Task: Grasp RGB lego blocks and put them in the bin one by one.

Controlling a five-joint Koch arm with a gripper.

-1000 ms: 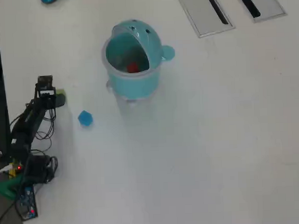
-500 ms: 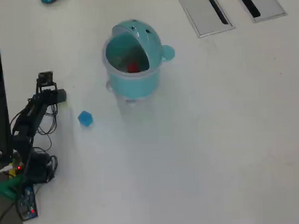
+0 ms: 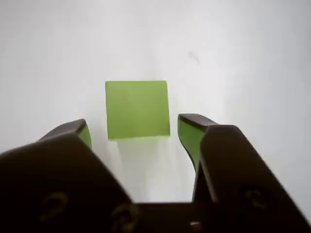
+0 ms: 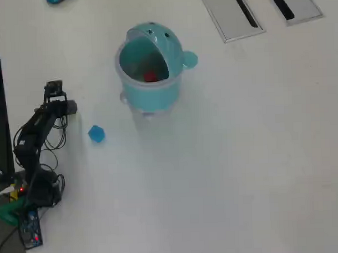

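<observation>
The dark jaws (image 3: 131, 128) stand wide apart, gripping nothing, straddling the small yellow-green lego cube (image 3: 137, 109) on the white counter (image 3: 243, 58), lined up to close. From overhead the arm hides that cube; the blue cube (image 4: 96, 133) waits aside, something red sits inside the light-blue round bin (image 4: 151, 94).

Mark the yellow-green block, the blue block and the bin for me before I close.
yellow-green block (image 3: 137, 109): wrist view, middle of its top face.
blue block (image 4: 96, 134): overhead view, centre of the cube.
bin (image 4: 151, 94): overhead view, front of its light-blue outer wall.
</observation>
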